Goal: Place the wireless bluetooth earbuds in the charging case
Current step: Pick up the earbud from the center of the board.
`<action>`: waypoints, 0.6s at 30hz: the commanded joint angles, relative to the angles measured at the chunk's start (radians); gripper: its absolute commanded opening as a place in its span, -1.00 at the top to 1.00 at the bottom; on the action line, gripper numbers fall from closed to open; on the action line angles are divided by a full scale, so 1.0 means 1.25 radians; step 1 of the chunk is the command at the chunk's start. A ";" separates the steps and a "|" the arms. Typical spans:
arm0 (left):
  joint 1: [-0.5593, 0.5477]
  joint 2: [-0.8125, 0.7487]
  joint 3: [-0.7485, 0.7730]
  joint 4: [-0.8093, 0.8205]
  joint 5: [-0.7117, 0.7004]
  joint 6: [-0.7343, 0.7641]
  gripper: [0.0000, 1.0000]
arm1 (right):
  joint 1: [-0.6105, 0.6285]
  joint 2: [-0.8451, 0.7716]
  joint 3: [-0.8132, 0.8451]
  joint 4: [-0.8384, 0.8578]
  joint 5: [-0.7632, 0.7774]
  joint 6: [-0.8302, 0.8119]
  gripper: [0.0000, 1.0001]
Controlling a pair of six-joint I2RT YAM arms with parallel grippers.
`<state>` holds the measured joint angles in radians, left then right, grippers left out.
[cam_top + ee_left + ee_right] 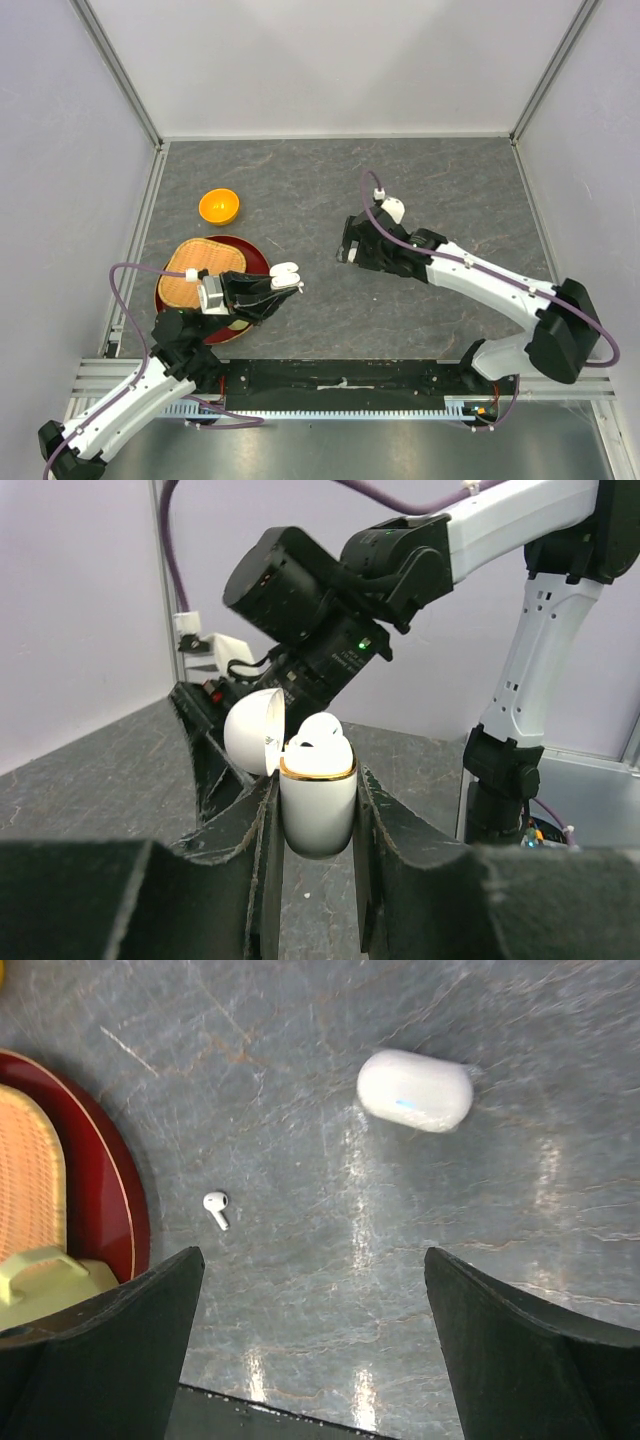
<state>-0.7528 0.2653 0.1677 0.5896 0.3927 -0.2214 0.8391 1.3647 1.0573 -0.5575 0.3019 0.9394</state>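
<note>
My left gripper [278, 286] is shut on an upright white charging case [318, 805] with a gold rim, held above the table beside the red plate. Its lid [253, 732] hangs open to the left, and one white earbud [322, 730] sits in the top. The right gripper [312, 1256] hovers open and empty over the table, just right of the held case [284, 274]. Below it, one loose earbud [215, 1208] lies on the grey surface near the plate's edge. A second white case [415, 1090], closed, lies farther off on the table.
A red plate [258, 258] carrying a woven tray [200, 270] sits at the left, partly under my left arm. An orange bowl [219, 205] stands behind it. The right arm's black wrist [300, 590] looms close behind the held case. White walls enclose the table.
</note>
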 commanded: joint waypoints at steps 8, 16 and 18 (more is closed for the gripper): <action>0.000 -0.072 0.025 -0.073 -0.066 0.052 0.96 | -0.005 0.185 0.081 0.084 -0.214 -0.012 -0.79; 0.000 -0.130 0.023 -0.133 -0.128 0.070 0.96 | 0.000 0.291 0.124 0.121 -0.273 -0.010 -0.37; 0.001 -0.147 0.022 -0.143 -0.135 0.073 0.96 | 0.004 0.313 0.136 0.127 -0.282 -0.010 -0.30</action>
<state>-0.7528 0.1196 0.1692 0.4374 0.2802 -0.1810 0.8349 1.7229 1.1595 -0.4496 -0.0074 0.9276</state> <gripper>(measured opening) 0.340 0.685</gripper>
